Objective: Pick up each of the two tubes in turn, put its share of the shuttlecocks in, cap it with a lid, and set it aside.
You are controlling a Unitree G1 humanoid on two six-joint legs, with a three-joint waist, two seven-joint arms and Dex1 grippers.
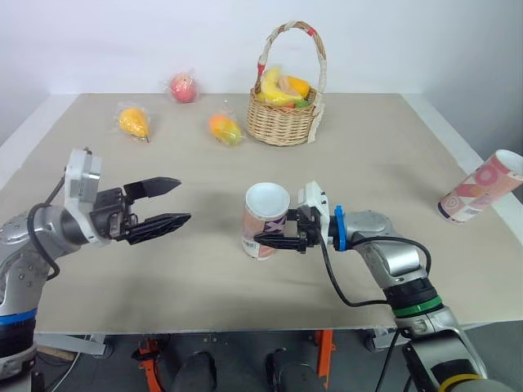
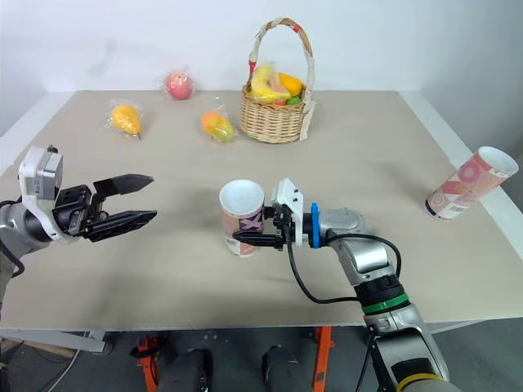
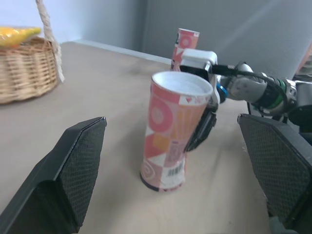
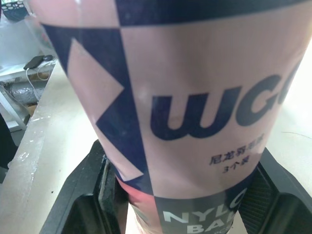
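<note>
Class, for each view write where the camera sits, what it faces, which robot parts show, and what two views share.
Left eye view: on the head, looking down over the table; left tool and right tool show.
Right eye view: same head, same scene.
Left wrist view: on the left wrist, facing the upright tube past its open fingers.
Right wrist view: on the right wrist, close against that tube, between its fingers.
Shared: all show the tube.

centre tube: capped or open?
Capped. The centre tube stands on the table with a white lid on it, which closes the mouth. Contents: cannot tell.
</note>
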